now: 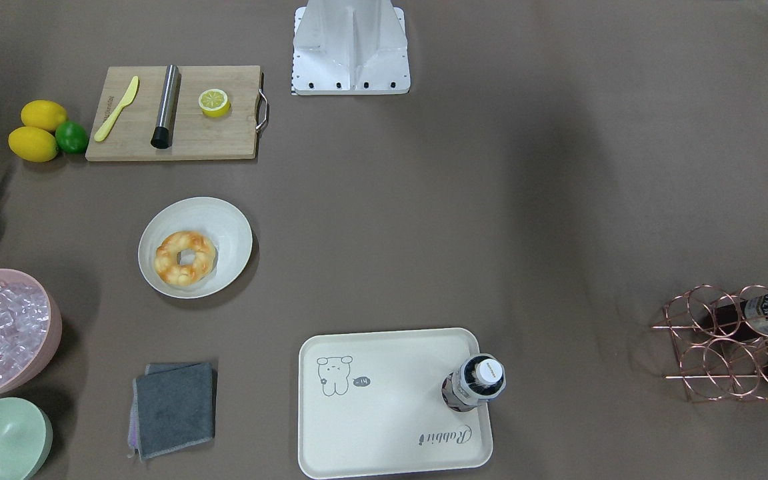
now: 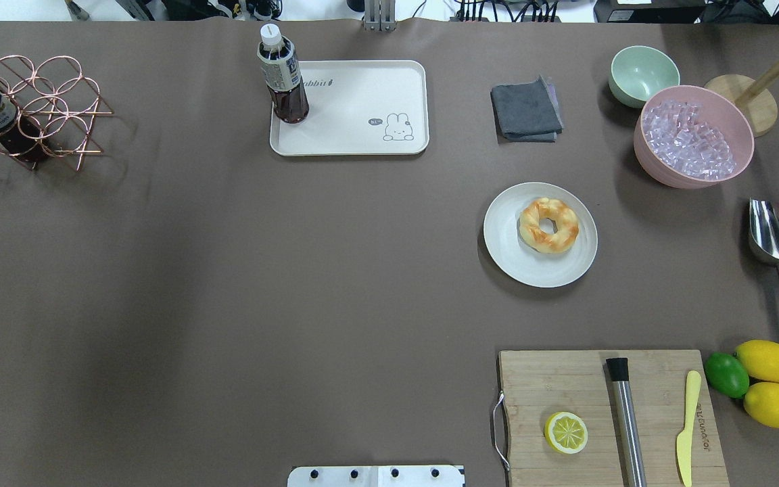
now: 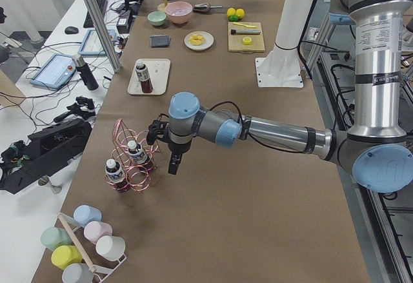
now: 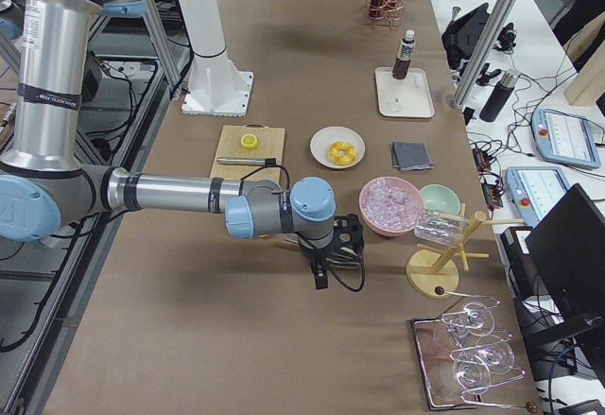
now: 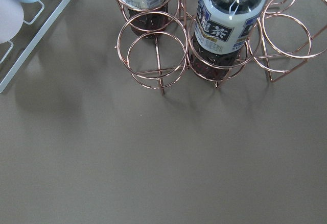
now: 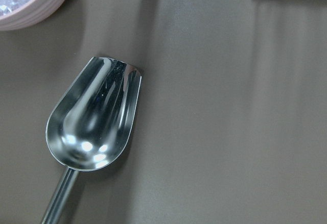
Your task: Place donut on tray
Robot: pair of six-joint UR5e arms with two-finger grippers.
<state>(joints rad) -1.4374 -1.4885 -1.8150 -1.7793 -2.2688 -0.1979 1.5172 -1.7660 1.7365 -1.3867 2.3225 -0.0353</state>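
The donut (image 2: 548, 225) lies flat on a round white plate (image 2: 504, 237) in the robot's right half of the worktop, about midway between the robot's edge and the far edge. It is well apart from the tray (image 2: 356, 95), which sits by the far edge near its middle. A capped bottle (image 2: 282, 81) of dark drink stands upright on the tray's left end.

The overhead view shows no arm, and the front view only bits of the left one at its right edge. The side views show more. From the left end, the left arm (image 3: 258, 130) reaches out over the worktop's left end, its jaws hanging just beside a copper wire rack (image 3: 132, 160). From the right end, the right arm (image 4: 189, 193) stretches over the right end, its jaws pointing down near a pink bowl of ice (image 4: 389, 202). From these views I cannot tell whether either pair of jaws is open or closed, but neither holds anything.

The left wrist view looks down on the rack and two bottles in it; one label (image 5: 225, 30) reads "茶". The right wrist view shows a steel scoop (image 6: 94, 117) lying on the worktop. In the front view the tray's script (image 1: 446, 437) reads "Rabbit", beside a grey cartoon animal (image 1: 335, 377). The print on the cutting board beside the yellow knife (image 2: 687, 426) is too small to read.
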